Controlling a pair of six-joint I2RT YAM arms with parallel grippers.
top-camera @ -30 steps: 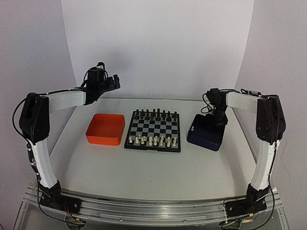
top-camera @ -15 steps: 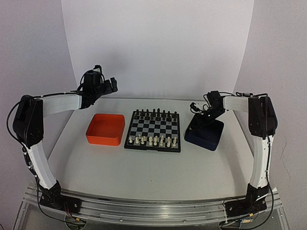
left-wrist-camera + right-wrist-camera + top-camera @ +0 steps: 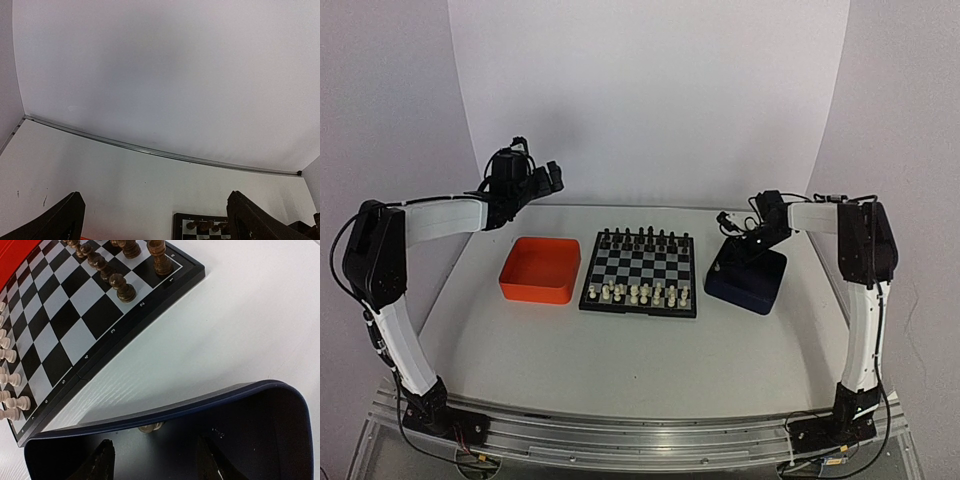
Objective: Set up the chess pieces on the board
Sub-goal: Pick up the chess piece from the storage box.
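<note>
Two claws, two states for you: your left claw [image 3: 548, 176] hangs high over the far-left of the worktop [image 3: 620, 360], fingers spread wide with nothing between them. Your right claw [image 3: 155, 442] reaches down into the dark blue tray [image 3: 280, 405], fingers partly apart and gripping nothing. One cream piece [image 3: 150, 428] stands just ahead of them against the tray wall. The chess pieces [image 3: 638, 293] line the near rows of the board [image 3: 640, 265], and black pieces [image 3: 642, 238] line the far row. The orange tray [image 3: 540, 268] lies just left of the board.

The right gripper [image 3: 155, 446], jaws apart, hangs over the dark blue tray [image 3: 280, 425] beside the board [image 3: 65, 315].
</note>
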